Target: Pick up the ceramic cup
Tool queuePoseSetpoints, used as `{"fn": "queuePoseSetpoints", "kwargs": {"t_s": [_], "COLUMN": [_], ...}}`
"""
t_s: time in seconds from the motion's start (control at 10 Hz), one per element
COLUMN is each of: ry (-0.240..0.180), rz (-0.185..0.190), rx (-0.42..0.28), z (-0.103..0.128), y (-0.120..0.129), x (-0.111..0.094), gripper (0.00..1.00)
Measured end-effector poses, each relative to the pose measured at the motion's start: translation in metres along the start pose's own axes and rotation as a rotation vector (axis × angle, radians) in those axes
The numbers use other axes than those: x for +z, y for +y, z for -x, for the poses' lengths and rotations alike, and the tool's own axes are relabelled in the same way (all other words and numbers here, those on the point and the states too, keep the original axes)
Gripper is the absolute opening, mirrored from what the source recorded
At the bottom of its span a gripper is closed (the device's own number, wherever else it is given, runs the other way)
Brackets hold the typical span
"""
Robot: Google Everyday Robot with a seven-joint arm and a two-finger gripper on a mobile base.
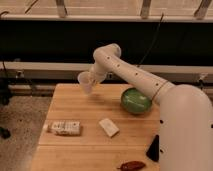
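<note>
My arm (145,80) is all off-white, smooth rounded shells, thick at the near shoulder segment and slimmer toward the far joint, with a row of small dark dots along the forearm, probably screw holes, and a thin dark seam ring where the big segment meets the next. My gripper (93,80) sits at the far left end of the arm, over the back edge of the wooden table (75,150), same pale finish, detail there too soft to read.
</note>
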Motion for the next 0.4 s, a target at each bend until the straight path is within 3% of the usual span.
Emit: {"fn": "queuePoseSetpoints", "kwargs": {"t_s": [0.4], "ry": [0.002], "rz": [-0.005], "rx": [-0.008], "z": [-0.0003], "y": [0.0008], "x": [-0.0013], "gripper": [0.00]}}
